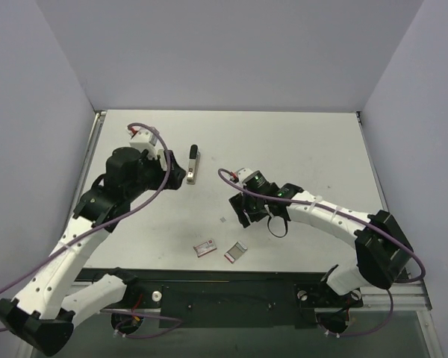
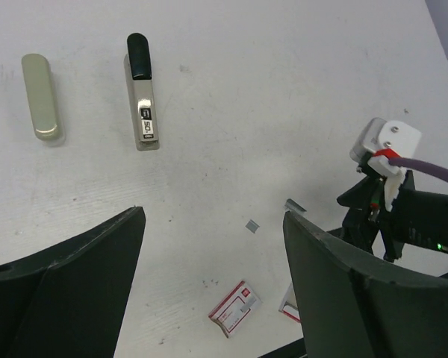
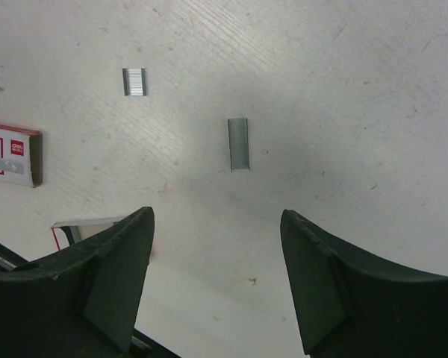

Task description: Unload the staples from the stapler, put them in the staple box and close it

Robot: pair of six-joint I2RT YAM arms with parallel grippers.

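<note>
Right claw (image 3: 215, 224) hangs part open and empty over a loose staple strip (image 3: 239, 143), a shorter bit (image 3: 134, 81) near it, so unloading looks largely done. Farther left, the left claw (image 2: 213, 224) gapes wide, empty, short of the stapler (image 2: 140, 93) lying far, left of centre. Whether staples remain inside it, I cannot tell.

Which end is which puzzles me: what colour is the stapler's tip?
Black tip; best in left wrist view.
</note>
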